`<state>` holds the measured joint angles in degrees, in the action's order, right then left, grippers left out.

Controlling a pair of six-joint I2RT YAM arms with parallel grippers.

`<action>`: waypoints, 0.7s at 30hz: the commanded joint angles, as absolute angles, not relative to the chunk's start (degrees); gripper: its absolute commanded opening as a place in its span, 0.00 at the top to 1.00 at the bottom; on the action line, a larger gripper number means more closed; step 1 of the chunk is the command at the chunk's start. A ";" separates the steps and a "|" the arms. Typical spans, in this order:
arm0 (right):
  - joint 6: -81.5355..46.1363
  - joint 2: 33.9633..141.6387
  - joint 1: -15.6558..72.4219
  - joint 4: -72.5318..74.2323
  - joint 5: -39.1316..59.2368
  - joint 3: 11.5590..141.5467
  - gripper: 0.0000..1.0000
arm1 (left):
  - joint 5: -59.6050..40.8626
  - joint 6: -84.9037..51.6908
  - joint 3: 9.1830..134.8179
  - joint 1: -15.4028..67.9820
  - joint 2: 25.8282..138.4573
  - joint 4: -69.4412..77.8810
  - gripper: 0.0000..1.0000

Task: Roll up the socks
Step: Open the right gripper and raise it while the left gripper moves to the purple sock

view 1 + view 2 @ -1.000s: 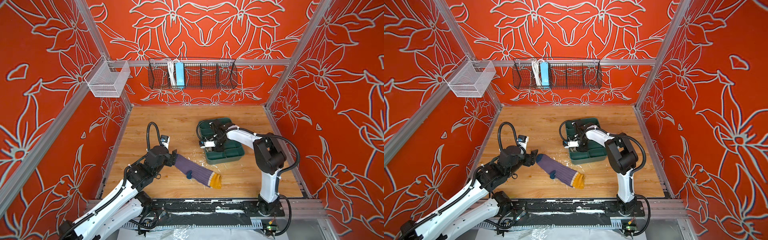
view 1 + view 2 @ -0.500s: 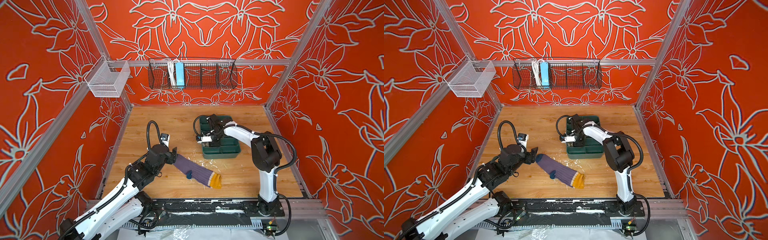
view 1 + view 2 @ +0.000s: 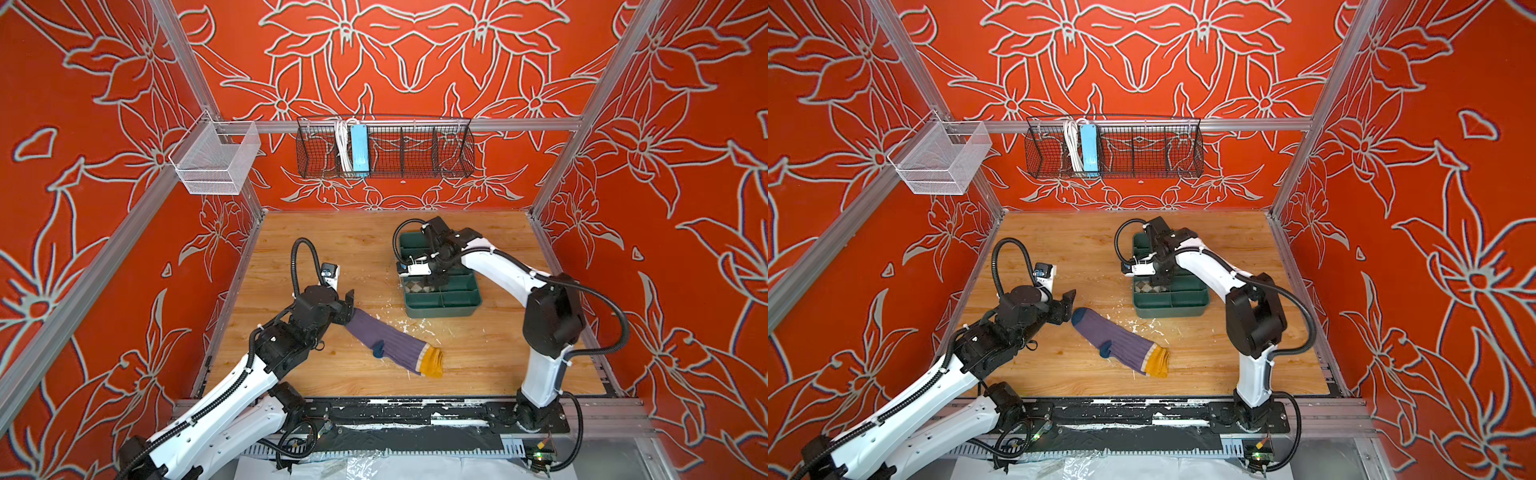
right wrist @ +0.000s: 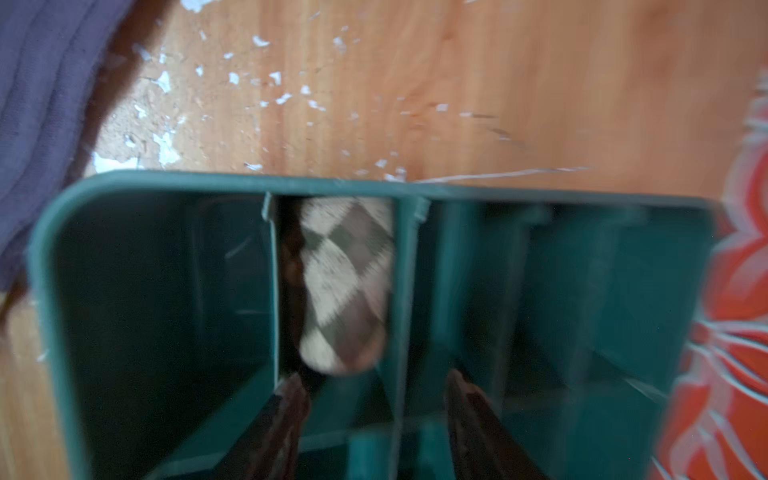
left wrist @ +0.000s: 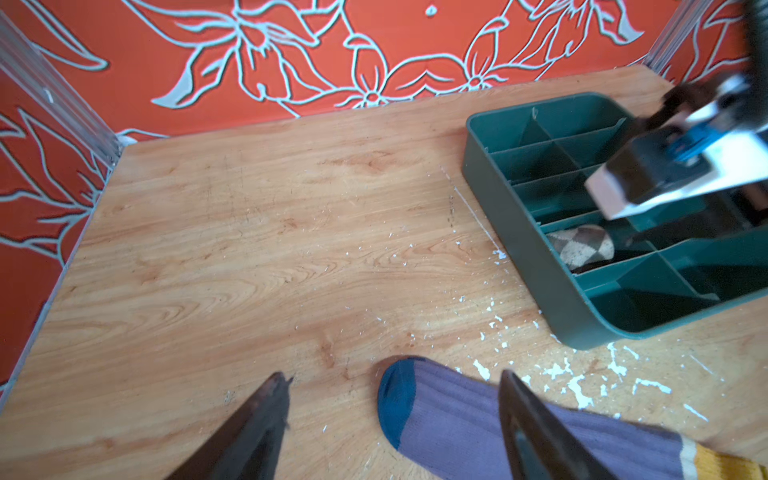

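Observation:
A ribbed purple sock with a navy toe and a mustard cuff lies flat on the wooden table. My left gripper is open, its fingers on either side of the navy toe. The beige argyle sock sits rolled up in a narrow compartment of the green tray. My right gripper hangs open just above that compartment, holding nothing.
The tray has several divided compartments. White flecks are scattered on the table between tray and purple sock. A black wire basket with a blue power strip hangs on the back wall. A white mesh basket hangs on the left wall.
My right gripper has opened and let go of the rolled argyle sock in the tray, which has shifted slightly away from me. My left gripper has opened a little wider at the purple sock's toe.

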<state>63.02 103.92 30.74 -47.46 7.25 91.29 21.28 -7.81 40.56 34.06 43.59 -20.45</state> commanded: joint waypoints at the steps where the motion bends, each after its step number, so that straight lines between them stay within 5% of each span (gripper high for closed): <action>1: 59.66 93.48 30.08 -44.86 2.72 92.10 0.34 | 20.54 -7.27 43.41 33.93 41.55 -19.07 0.16; 3: 50.69 86.56 29.65 -37.89 2.11 88.06 0.24 | 22.02 -9.50 45.16 33.93 39.47 -20.70 0.01; 5: 31.31 78.77 29.52 -24.19 -3.90 81.31 0.03 | 21.44 -11.25 47.18 33.93 36.91 -23.57 0.03; 7: -0.41 71.06 29.11 -13.80 -17.89 74.32 0.02 | 16.15 -12.29 48.18 33.93 33.08 -25.46 0.03; 8: -7.67 67.63 28.17 -15.09 -15.62 72.57 0.02 | 12.73 -13.28 48.33 33.93 31.11 -26.60 0.03; 12: -18.59 55.82 26.01 -12.34 -6.44 61.65 0.02 | -1.42 -16.07 42.58 33.93 21.11 -22.49 0.03; 21: -28.72 45.83 24.80 -17.04 -0.24 51.54 0.02 | -2.07 -27.88 43.18 33.93 27.71 -22.41 0.03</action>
<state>-20.60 47.48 25.08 -15.31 -4.58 52.95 -0.23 -22.09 41.76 34.06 24.36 -21.82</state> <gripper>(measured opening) 0.978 0.974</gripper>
